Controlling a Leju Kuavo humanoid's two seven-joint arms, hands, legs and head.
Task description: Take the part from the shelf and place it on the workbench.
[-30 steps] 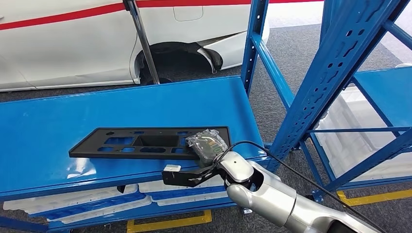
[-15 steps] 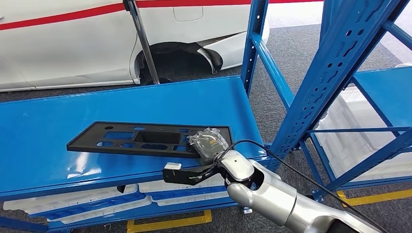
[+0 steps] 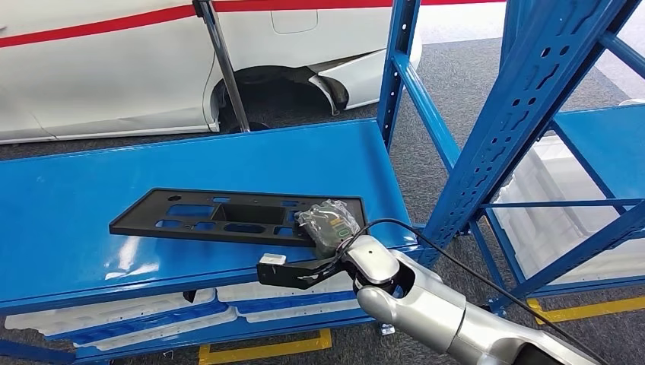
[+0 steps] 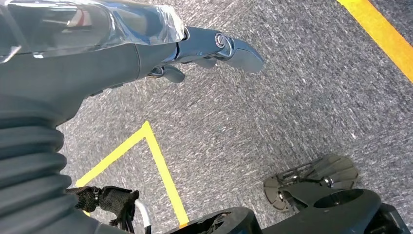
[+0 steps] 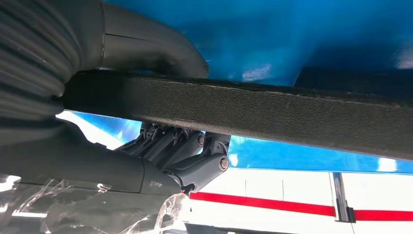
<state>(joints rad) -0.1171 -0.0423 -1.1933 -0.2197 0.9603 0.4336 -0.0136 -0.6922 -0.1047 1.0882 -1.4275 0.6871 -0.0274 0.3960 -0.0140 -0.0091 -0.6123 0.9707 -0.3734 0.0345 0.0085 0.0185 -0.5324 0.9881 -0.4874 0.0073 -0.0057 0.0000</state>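
Right hand gripping near edge of flat black perforated plastic part, part over glossy blue desk, left hand holding nothing, fingers extended above grey carpet floor

One black part lies over one blue bench, with one robot hand at its end. Behind stands one white car, and beside it one blue shelf rack holding white trays.

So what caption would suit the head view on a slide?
The robot's right hand grips one end of a black part over a blue shelf, a white car behind.
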